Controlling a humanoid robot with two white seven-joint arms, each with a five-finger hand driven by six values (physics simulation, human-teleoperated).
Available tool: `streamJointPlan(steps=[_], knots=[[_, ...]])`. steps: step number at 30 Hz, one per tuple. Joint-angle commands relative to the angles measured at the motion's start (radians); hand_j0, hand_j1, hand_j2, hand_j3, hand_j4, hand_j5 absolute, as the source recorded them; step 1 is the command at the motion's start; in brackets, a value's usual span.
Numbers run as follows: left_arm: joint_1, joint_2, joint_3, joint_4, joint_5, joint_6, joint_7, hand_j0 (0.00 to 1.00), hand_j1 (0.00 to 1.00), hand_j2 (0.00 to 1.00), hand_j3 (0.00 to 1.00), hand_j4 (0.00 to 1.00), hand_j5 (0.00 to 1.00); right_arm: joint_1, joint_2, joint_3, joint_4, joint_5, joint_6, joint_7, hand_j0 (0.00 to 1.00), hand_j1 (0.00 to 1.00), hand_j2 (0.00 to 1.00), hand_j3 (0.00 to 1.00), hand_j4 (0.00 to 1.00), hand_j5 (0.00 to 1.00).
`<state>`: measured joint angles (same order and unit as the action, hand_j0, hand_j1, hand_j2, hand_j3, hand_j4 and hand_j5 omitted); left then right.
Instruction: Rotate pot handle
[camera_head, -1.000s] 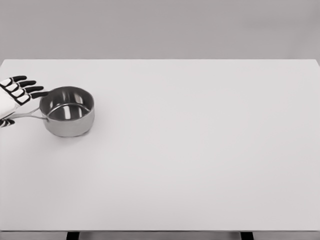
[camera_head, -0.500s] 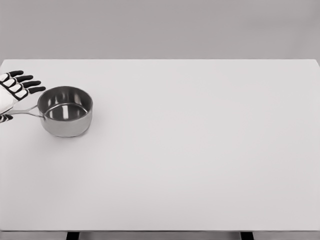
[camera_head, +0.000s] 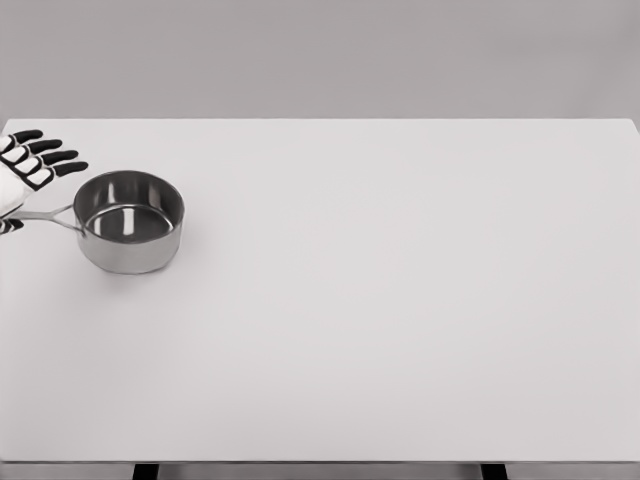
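Head view showed a pot (camera_head: 130, 221) near the left edge of a table (camera_head: 400, 300), roughly level with the middle of its depth. It was a round, straight-walled saucepan of polished steel, its wall a smooth grey band and its rim a thin bright ellipse. Nothing could be made out inside it; the interior mirrored dark and light patches, and a pale arc ran across the base. A slim metal handle (camera_head: 45, 216) ran from the rim's left side, pointing left and slightly away toward the picture's edge, where it met the hand.

At that edge sat the left hand (camera_head: 20, 175), only partly in view. Its shell was white, with black tips and black joint segments. Four fingers (camera_head: 48, 158) lay straight and fanned a little apart, pointing right above the handle, just short of the rim and not touching it. A dark fingertip showed below the handle's outer end; whether the handle was pinched there could not be told.

That table was a flat, matte, pale grey slab with a plain grey wall behind.
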<state>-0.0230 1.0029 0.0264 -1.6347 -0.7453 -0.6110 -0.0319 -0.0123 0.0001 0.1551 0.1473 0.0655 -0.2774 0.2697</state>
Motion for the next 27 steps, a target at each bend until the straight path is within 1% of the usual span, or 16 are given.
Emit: streamJointPlan(steps=[1, 8, 12, 27], knots=[[-0.002, -0.003, -0.002, 0.009, 0.0, 0.0, 0.001, 1.0, 1.0, 1.0, 1.0, 1.0, 1.0, 0.0, 0.0, 0.0, 0.0, 0.0, 0.0, 0.0, 1.0, 1.0, 1.0, 1.0, 1.0, 1.0], [-0.002, -0.009, -0.002, 0.01, 0.0, 0.0, 0.0, 1.0, 1.0, 1.0, 1.0, 1.0, 1.0, 0.0, 0.0, 0.0, 0.0, 0.0, 0.0, 0.0, 1.0, 1.0, 1.0, 1.0, 1.0, 1.0], [-0.014, -0.015, -0.003, 0.01, -0.011, 0.0, -0.002, 1.0, 1.0, 1.0, 1.0, 1.0, 1.0, 0.0, 0.0, 0.0, 0.0, 0.0, 0.0, 0.0, 1.0, 1.0, 1.0, 1.0, 1.0, 1.0], [-0.015, -0.03, 0.0, 0.013, -0.022, 0.0, -0.006, 1.0, 1.0, 1.0, 1.0, 1.0, 1.0, 0.0, 0.0, 0.0, 0.0, 0.0, 0.0, 0.0, 1.0, 1.0, 1.0, 1.0, 1.0, 1.0]])
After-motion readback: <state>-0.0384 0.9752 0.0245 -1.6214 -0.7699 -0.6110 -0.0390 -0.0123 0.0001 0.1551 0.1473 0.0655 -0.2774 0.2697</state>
